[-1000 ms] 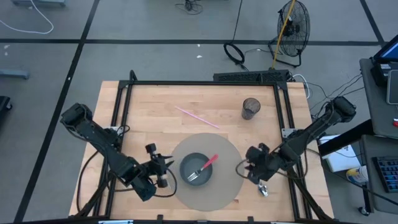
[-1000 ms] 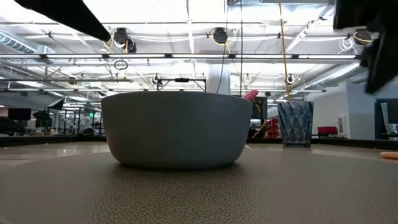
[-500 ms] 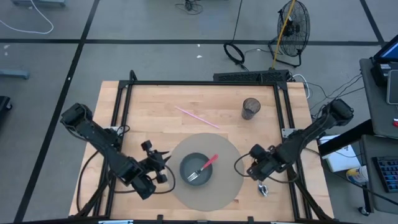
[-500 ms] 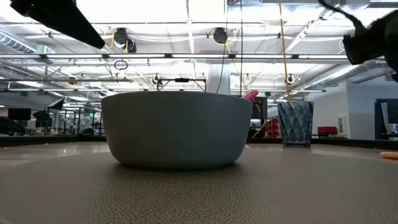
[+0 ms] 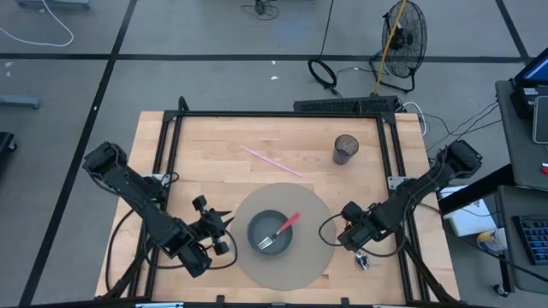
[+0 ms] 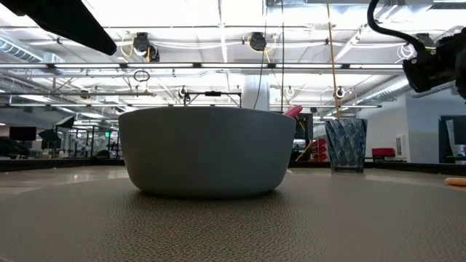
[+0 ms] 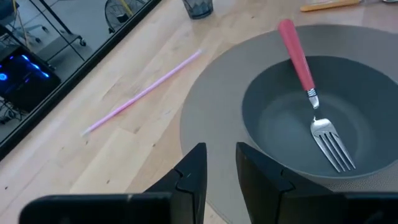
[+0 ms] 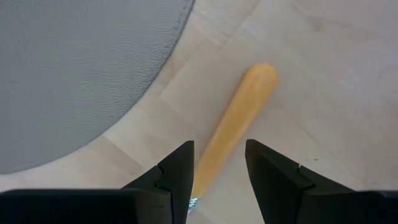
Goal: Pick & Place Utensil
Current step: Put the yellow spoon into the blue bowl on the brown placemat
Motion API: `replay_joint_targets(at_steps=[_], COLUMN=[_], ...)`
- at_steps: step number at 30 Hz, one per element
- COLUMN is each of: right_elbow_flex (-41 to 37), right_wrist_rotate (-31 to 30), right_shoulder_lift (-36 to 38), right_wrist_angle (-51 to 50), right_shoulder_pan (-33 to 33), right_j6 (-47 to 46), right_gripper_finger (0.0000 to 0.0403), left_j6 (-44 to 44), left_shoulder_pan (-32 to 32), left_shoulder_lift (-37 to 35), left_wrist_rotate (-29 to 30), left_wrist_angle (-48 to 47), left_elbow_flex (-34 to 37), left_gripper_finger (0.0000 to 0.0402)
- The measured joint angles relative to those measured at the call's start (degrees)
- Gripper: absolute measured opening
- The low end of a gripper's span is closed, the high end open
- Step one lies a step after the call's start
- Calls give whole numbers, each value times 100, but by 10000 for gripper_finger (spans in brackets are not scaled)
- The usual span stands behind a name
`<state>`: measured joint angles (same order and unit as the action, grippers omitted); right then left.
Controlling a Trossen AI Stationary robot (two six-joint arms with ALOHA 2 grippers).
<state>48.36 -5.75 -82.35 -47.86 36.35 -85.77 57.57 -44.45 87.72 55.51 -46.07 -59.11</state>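
A grey bowl (image 5: 270, 233) sits in the middle of a round grey mat (image 5: 317, 257) toward six o'clock on the wooden counter (image 5: 214, 171). A fork with a red handle (image 5: 280, 229) lies in it, tines down in the bowl and the handle leaning over the rim toward two o'clock.

The right tool (image 5: 350, 242) hangs at the mat's four o'clock edge. Its fingers (image 8: 176, 169) stand apart with nothing gripped, one on either side of a yellow-handled utensil (image 8: 235, 124) that lies flat on the wood just off the mat.

The left tool (image 5: 217, 229) waits at the mat's nine o'clock side, its fingers (image 7: 193, 171) a narrow gap apart and holding nothing, pointing toward the bowl.

A pink straw (image 5: 271, 161) lies at twelve o'clock of the mat, and a dark glass cup (image 5: 345, 149) stands at two o'clock.
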Motion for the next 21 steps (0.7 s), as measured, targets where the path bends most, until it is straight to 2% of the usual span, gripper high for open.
replay_joint_targets(at_steps=[21], right_elbow_flex=[-2], right_wrist_rotate=[154], right_shoulder_lift=[-181], right_wrist_angle=[-17], right_shoulder_pan=[17], right_j6=[-274], right_gripper_finger=[139], left_j6=[4], left_shoulder_pan=[1], left_shoulder_lift=[2], left_wrist_rotate=[-15], left_wrist_angle=[-34], left_elbow_flex=[0], left_gripper_finger=[90])
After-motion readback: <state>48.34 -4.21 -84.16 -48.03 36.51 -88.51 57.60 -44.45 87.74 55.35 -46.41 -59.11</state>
